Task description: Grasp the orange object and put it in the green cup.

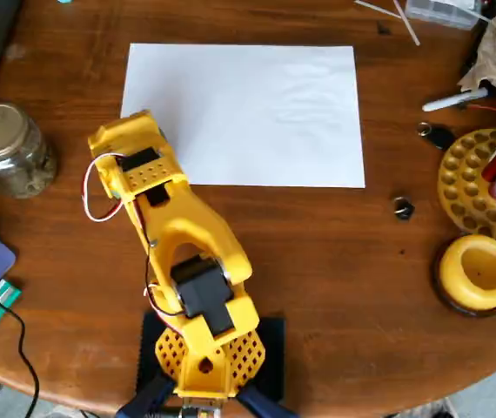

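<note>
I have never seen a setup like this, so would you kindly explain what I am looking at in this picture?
This is a single picture from a camera fixed above a round wooden table, looking straight down. The yellow machine is a small robot arm, clamped at the table's near edge and stretched out toward the paper's near left corner, its gripper seen from above; I cannot tell whether it holds anything. A blank white sheet of paper lies beyond it. At left stands a lidded glass jar; at right are a yellow ring-shaped dish and a yellow holder with pens. No orange object or green cup shows.

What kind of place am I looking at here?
Probably a hobbyist's home desk: a round wooden table with a clamped yellow robot arm, a glass jar, white paper and a pen-filled holder.
</note>
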{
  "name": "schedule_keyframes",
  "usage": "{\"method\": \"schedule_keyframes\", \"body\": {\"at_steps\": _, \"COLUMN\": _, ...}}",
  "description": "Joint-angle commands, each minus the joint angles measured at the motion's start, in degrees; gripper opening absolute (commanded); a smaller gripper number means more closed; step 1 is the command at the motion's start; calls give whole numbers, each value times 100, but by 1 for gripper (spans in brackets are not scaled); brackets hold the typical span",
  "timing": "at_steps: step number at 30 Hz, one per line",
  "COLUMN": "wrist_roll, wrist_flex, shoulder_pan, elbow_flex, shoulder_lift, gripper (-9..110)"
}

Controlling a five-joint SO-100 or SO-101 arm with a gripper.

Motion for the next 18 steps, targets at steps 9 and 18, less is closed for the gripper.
{"method": "schedule_keyframes", "body": {"at_steps": 9, "wrist_roll": -62, "wrist_flex": -105, "shoulder_pan": 53, "elbow_flex": 62, "shoulder_lift": 281, "gripper": 47}}
{"method": "schedule_keyframes", "body": {"at_steps": 18, "wrist_roll": -202, "wrist_flex": -79, "shoulder_pan": 492, "elbow_flex": 105, "shoulder_lift": 316, "gripper": 0}}
